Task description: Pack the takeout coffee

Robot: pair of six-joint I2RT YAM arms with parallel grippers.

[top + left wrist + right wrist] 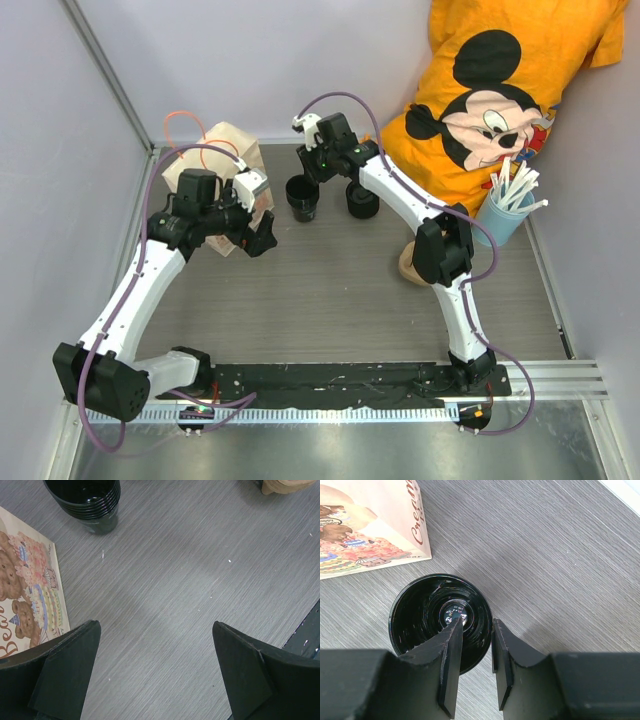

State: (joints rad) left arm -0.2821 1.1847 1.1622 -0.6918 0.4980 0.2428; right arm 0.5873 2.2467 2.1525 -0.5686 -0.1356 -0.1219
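Note:
The black coffee cup (302,197) stands open-topped on the grey table, right of the brown paper bag (222,160); in the left wrist view it looks like a nested stack of several cups (90,505). My right gripper (308,168) hangs right over it. In the right wrist view the cup (420,615) is dark inside, and the gripper (476,621) straddles its near rim, one finger inside and one outside, with a narrow gap. A second black round stack (362,200) stands just right of the cup. My left gripper (255,228) is wide open and empty (155,625) over bare table beside the bag (25,580).
A light blue cup of white straws (505,212) stands at the right. A beige pulp carrier (408,265) lies behind my right arm's elbow and shows in the left wrist view (287,486). An orange shirt (500,80) is at the back right. Walls close in the table.

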